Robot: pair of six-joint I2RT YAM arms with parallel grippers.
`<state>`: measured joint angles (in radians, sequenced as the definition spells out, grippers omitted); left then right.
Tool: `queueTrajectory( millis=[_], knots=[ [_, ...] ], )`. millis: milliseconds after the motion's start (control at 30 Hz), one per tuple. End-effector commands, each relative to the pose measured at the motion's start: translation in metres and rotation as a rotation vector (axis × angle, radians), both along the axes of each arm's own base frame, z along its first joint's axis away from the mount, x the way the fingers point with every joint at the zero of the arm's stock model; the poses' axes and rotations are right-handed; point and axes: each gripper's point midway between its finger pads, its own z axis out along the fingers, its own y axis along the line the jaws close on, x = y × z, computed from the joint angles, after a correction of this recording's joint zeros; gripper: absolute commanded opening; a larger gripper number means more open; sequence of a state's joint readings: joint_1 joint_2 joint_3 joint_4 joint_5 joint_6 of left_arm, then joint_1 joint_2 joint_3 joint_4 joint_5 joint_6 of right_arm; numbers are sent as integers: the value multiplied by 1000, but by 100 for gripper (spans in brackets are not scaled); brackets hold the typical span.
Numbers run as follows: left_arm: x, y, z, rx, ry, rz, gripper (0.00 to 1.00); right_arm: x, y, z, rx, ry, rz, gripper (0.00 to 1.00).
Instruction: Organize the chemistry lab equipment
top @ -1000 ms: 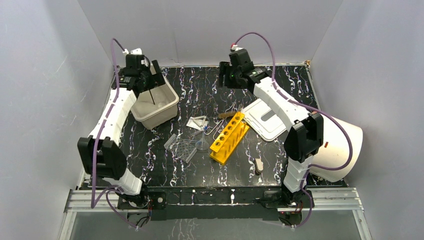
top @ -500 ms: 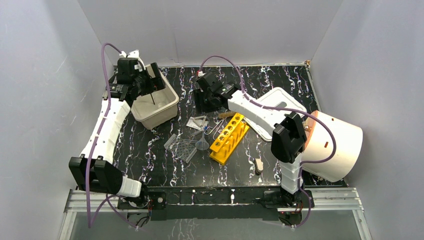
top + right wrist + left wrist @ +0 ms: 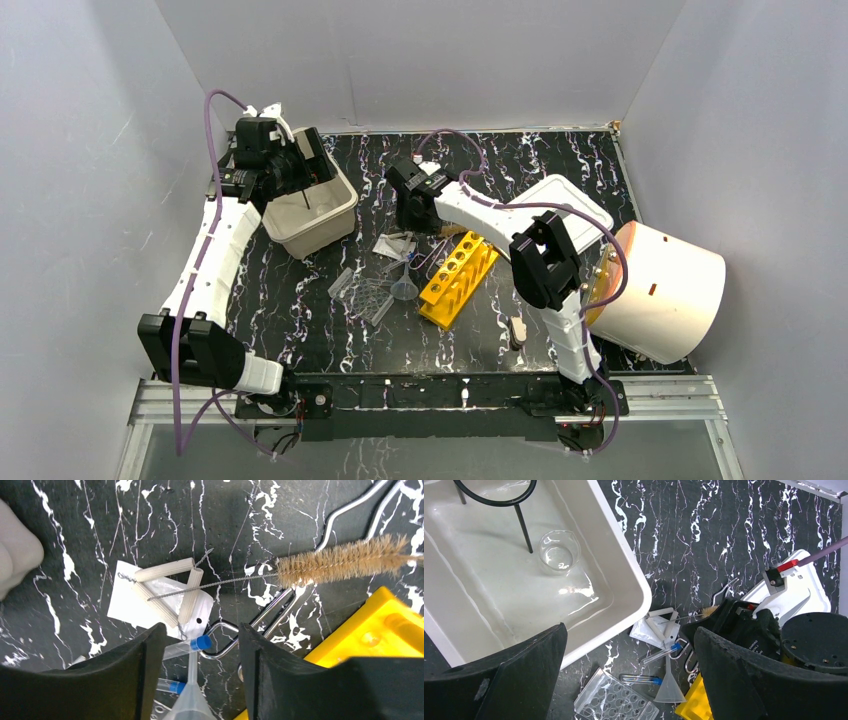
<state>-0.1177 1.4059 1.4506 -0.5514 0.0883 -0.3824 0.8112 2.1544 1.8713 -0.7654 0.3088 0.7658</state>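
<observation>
Loose pile mid-table: clay triangle (image 3: 165, 587) on a white packet, bristle brush (image 3: 345, 560), bent metal tongs (image 3: 287, 597), blue-capped tube (image 3: 192, 646), funnel (image 3: 192, 702), with the yellow rack (image 3: 385, 625) just beside. None sorted yet.

Right gripper (image 3: 200, 628) now hangs directly over the tube and the triangle's corner. A second ago it stood higher up, just behind the pile. Fingers apart, narrower than before, nothing between them. Reads as lining up a pick, no grasp yet.

Left gripper (image 3: 630, 630) spread wide, empty, above the bin (image 3: 621, 550), barely shifted. Black wire loop (image 3: 494, 500) and small glass beaker (image 3: 558, 552) already sit inside.
</observation>
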Motion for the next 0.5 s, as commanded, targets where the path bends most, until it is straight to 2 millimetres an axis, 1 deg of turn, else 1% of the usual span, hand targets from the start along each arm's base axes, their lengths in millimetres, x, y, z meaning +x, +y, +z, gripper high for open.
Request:
queueTrajectory(
  millis=[0,33,133,200,233,400,467],
  knots=[
    [0,-2,14,-16,-26,-14,98,14,-7,6,14,-21,-179,70],
    [0,-2,15,-17,-28,-15,98,16,-9,5,13,-23,-198,72],
    [1,-4,12,-22,-20,-22,98,21,-11,-2,18,-9,-259,73],
    [2,-4,12,-20,-18,-24,98,23,-16,-8,-3,8,-313,72],
    [2,-4,11,-20,-16,-24,98,22,-22,-11,-29,17,-345,71],
    [2,-4,8,-15,-6,-29,98,28,-35,-26,-79,43,-463,62],
    [1,-4,7,-10,-2,-29,98,34,-37,-28,-87,35,-491,59]
  ],
)
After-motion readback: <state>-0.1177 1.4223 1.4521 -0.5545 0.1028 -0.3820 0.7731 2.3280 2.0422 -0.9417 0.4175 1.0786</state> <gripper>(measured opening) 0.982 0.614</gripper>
